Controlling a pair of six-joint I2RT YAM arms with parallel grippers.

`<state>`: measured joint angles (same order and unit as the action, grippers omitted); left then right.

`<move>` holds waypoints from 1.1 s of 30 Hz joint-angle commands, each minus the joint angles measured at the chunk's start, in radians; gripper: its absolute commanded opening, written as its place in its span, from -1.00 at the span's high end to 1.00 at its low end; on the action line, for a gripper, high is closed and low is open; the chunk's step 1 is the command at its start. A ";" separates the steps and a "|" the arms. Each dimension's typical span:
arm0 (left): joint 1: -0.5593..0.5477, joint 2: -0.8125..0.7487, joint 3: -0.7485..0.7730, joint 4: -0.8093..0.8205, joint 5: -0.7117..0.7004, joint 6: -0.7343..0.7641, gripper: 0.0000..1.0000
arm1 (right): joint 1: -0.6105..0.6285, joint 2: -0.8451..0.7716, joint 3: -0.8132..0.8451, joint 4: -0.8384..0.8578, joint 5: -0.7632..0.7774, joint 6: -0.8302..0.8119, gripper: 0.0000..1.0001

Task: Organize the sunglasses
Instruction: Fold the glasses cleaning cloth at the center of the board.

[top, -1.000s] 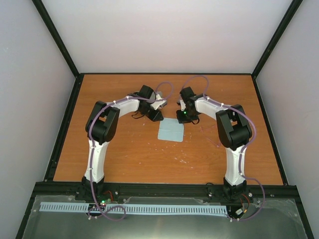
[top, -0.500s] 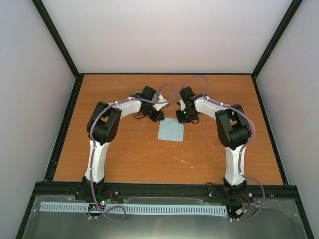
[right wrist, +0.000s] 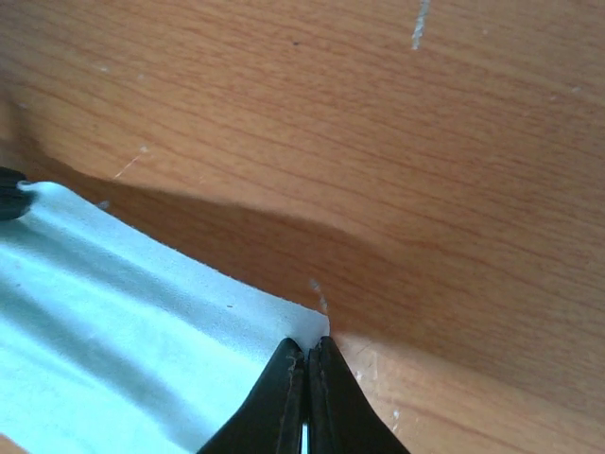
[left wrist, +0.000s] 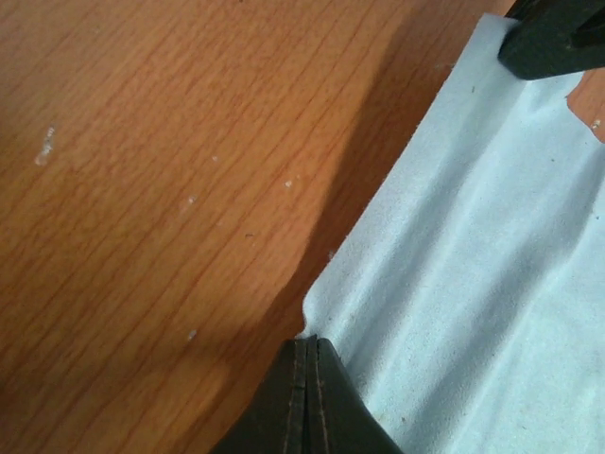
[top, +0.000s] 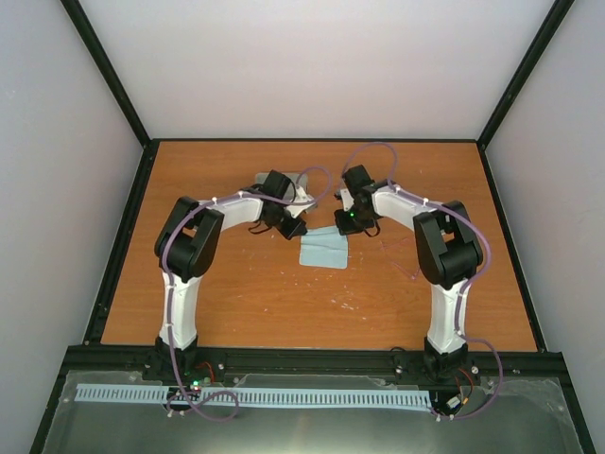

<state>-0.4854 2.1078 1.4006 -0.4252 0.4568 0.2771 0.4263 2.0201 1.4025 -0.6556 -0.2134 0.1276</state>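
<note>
The light blue cloth (top: 323,251) lies at the table's middle, its two far corners pinched. My left gripper (top: 295,227) is shut on the far left corner; the left wrist view shows its shut fingertips (left wrist: 307,342) at the corner of the cloth (left wrist: 473,284). My right gripper (top: 352,224) is shut on the far right corner, also seen in the right wrist view (right wrist: 308,345) with the cloth (right wrist: 123,312) sagging between. The sunglasses (top: 402,257) are faint thin reddish lines on the wood right of the cloth, beside the right arm.
A pale oblong case (top: 272,177) shows partly behind the left arm's wrist. The other gripper's dark finger (left wrist: 558,38) holds the cloth's opposite corner. The wooden table (top: 236,293) is bounded by a black frame and grey walls.
The left arm has swung its elbow left and forward, uncovering the pale case behind it. The left gripper has closed and the right stays shut on the cloth's far corners, which have shifted slightly.
</note>
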 commanded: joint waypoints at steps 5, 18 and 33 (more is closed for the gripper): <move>-0.010 -0.097 -0.039 0.083 -0.011 0.006 0.99 | 0.003 -0.098 -0.067 0.054 -0.037 -0.029 0.95; -0.020 -0.166 -0.139 0.146 -0.027 0.119 0.99 | 0.006 -0.133 -0.113 0.082 -0.087 -0.041 0.94; -0.050 -0.243 -0.251 0.216 -0.040 0.186 0.99 | 0.032 -0.180 -0.212 0.092 -0.132 -0.082 0.94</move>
<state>-0.5102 1.9079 1.1679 -0.2512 0.4110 0.4259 0.4477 1.8835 1.2160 -0.5709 -0.3309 0.0669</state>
